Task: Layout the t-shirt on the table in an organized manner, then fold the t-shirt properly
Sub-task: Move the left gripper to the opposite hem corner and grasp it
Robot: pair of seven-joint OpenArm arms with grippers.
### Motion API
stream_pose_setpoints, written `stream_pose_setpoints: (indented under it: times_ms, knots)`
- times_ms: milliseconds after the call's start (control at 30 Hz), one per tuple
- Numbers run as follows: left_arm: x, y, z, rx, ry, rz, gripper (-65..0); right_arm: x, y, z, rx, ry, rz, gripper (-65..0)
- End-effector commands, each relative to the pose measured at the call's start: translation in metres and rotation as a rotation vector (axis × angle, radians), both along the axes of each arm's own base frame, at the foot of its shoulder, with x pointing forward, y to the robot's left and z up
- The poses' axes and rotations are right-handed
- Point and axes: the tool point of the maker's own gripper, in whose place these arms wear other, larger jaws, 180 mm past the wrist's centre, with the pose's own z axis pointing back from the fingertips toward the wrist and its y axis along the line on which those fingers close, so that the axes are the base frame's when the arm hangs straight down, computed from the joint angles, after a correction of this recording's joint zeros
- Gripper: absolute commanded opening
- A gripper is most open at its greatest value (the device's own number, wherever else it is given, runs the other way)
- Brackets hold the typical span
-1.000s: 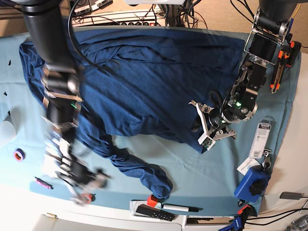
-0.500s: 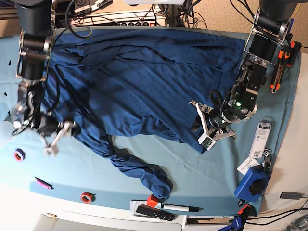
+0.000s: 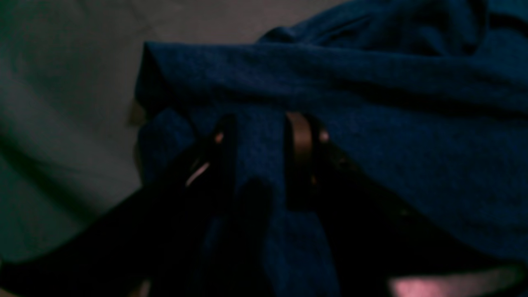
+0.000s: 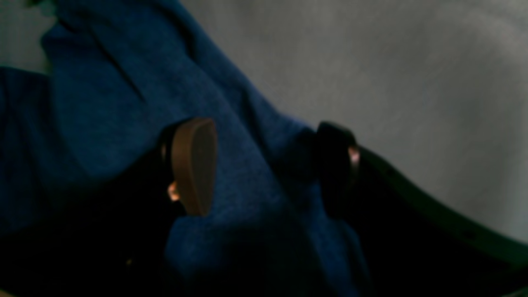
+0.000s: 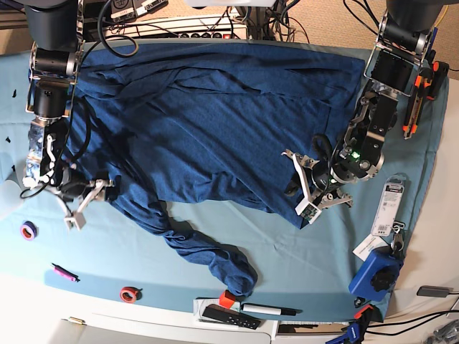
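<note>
While left pincer [image 5: 307, 192] hangs part open over t-shirt [image 5: 215, 115], right pincer [image 5: 84, 203] gapes wide straddling sleeve on worktop [image 5: 301, 244].

Both wrist views are dark and soft, so the t-shirt [image 3: 371, 136] shows only as cropped folds. In the base view its far hem [image 5: 237, 44] sits under cables, and the arms are cut off above.

Robotics lab. Power strips [image 5: 188, 27] and cable tangle behind the cloth-covered table [image 5: 301, 244]; tape rolls [image 5: 129, 294], marker [image 5: 269, 309], blue clamp [image 5: 375, 276] along its edges; two mounted arms.
</note>
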Motion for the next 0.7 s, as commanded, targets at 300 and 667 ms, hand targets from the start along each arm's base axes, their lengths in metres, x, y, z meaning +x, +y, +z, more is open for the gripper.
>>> stream_pose_setpoints:
  times_ms: [300, 667]
  knots:
    - [0.011, -0.004, 0.020, -0.046, -0.050, 0.001, -44.6, 0.015, 0.011, 0.004, 0.060, -0.053, -0.017, -46.7]
    - [0.033, 0.030, 0.033, -0.036, -0.116, 0.180, -44.5, 0.026, -0.029, 0.009, -0.120, -0.084, -0.148, -65.0]
